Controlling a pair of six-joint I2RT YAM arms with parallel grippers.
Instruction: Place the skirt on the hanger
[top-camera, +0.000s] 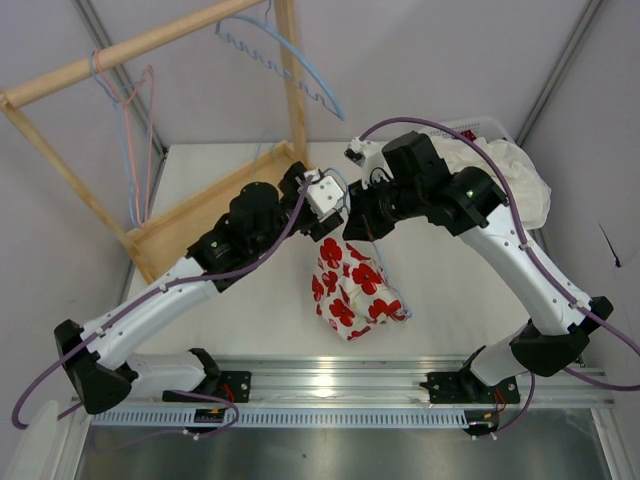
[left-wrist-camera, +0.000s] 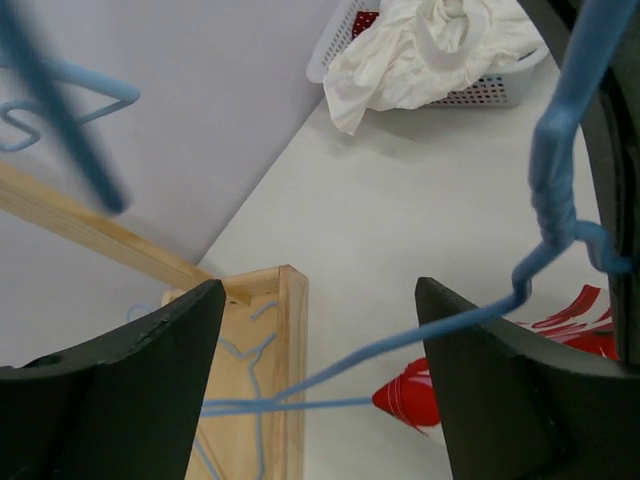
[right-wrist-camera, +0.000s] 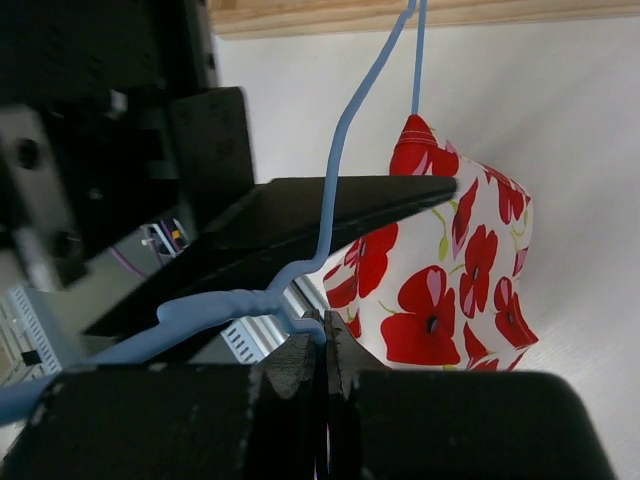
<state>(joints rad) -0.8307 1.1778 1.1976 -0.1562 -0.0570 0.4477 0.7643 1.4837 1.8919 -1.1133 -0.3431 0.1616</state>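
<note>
The right gripper (right-wrist-camera: 322, 335) was clamped on the blue hanger (right-wrist-camera: 335, 190) near its twisted neck, so the skirt (right-wrist-camera: 440, 290) hung from the wire over the table (top-camera: 440, 300) — I think to keep it from slipping off. The left gripper (left-wrist-camera: 318, 340) had its jaws apart around the wire, not pinching it — probably free to adjust.

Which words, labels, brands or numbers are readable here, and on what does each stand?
None can be read.
The skirt carries only a red poppy print.
The blue hanger, the white basket and the wooden rack show no lettering.
</note>
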